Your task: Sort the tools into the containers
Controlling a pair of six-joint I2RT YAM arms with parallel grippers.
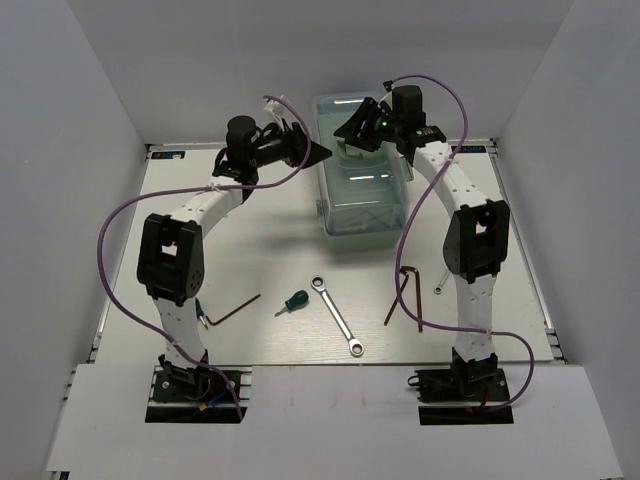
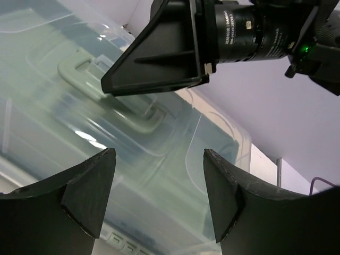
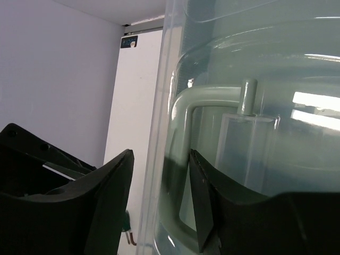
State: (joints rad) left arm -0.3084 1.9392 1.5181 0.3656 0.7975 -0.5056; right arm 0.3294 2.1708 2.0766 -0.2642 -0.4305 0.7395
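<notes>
Running near to far, the closed toolbox (image 1: 365, 200) sits by the middle of the table's (image 1: 270, 240) far edge, its long axis square to that edge. Its pale green handle (image 2: 106, 87) lies flat along the same axis on top of the translucent lid (image 2: 175, 154).

The left claw (image 1: 322, 152) points sideways at the toolbox's left wall. It is released, and its fingers (image 2: 87, 194) stand wide apart with the lid filling the gap between them. The right claw (image 1: 348, 130) hangs over the far end of the lid and is closing. One bar of the handle shows in its narrow gap, close to one finger. I cannot tell whether finger and handle touch.

All the tools lie on the near half of the table, well apart from both claws:
- The long wrench (image 1: 337, 316) slants from far-left to near-right, near the middle of the near edge.
- Just to its left is a green screwdriver (image 1: 292, 302), tip aimed at the near-left corner.
- A hex key (image 1: 238, 308) lies farther left on a similar slant.
- A second hex key (image 1: 403, 293) runs almost near-to-far, with its bend at the far end, beside the right arm.

A second screwdriver (image 1: 200, 311) is mostly covered by the left arm. The short wrench (image 1: 441, 282) peeps out from behind the right arm, so its lie is hard to read. The lid blurs what is inside the toolbox, so its compartments cannot be made out
</notes>
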